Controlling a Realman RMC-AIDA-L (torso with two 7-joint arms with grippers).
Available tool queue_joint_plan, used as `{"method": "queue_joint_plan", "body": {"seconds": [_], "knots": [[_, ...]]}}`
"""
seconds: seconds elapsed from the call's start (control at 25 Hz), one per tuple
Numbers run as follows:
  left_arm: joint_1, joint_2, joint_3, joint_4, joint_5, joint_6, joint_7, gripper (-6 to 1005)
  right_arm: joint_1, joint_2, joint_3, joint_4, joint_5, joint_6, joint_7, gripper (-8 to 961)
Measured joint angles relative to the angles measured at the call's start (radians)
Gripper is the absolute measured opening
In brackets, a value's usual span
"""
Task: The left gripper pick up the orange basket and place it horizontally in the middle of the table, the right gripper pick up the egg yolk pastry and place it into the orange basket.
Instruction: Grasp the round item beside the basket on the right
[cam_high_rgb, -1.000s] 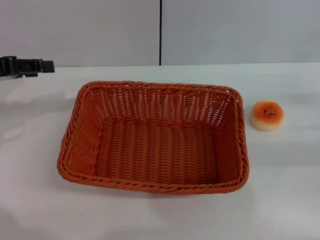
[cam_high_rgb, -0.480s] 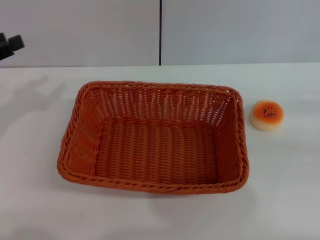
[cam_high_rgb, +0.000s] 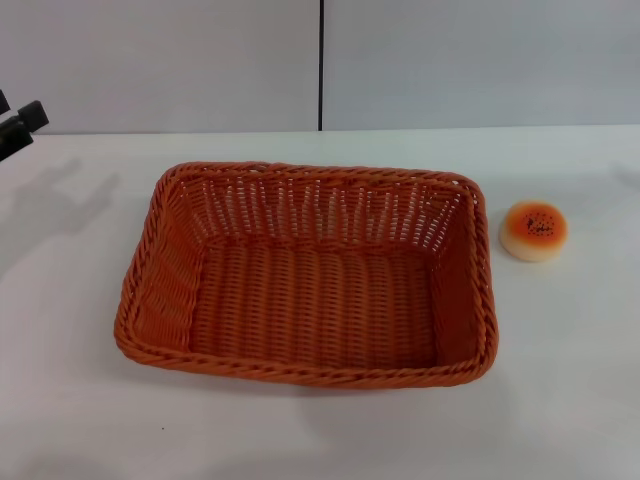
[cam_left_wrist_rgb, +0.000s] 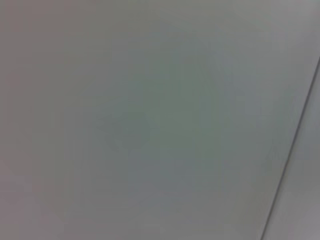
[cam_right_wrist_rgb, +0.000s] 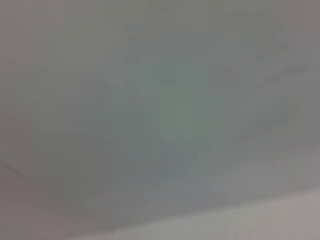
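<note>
Jaw state unreadable on left gripper (cam_high_rgb: 18, 125), which has pulled back to the 10 o'clock frame edge, leaving orange basket (cam_high_rgb: 305, 275) centred crosswise on table (cam_high_rgb: 560, 400); egg yolk pastry (cam_high_rgb: 534, 231) sits outside at 3 o'clock, right gripper unseen, likely next.

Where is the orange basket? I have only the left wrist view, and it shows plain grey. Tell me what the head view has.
Observer: The orange basket sits in the middle of the table, long side across, with nothing in it.
Operator: Give me the egg yolk pastry.
Observer: The egg yolk pastry lies on the table to the basket's right, apart from its rim, orange face up.
Operator: Now report the grippers.
Observer: The left gripper shows only as a black tip at the head view's far left edge, clear of the basket. The right gripper is in no view.
</note>
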Motion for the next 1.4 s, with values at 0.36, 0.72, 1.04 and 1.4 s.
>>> {"method": "queue_joint_plan", "body": {"seconds": [0.36, 0.72, 1.04, 1.4], "knots": [[0.005, -0.012, -0.014, -0.031, -0.003, -0.024, 0.104, 643, 0.157, -0.059, -0.027, 0.146, -0.239, 0.082, 0.222, 530], [0.007, -0.013, -0.037, -0.042, -0.008, -0.031, 0.152, 641, 0.188, -0.073, -0.132, 0.32, -0.239, 0.023, 0.276, 528], [0.01, -0.014, -0.038, -0.044, -0.015, -0.043, 0.171, 639, 0.175, -0.059, -0.145, 0.36, -0.241, -0.033, 0.28, 525], [0.007, -0.014, -0.039, -0.056, -0.015, -0.061, 0.195, 640, 0.169, -0.065, -0.19, 0.424, -0.244, -0.142, 0.282, 523]]}}
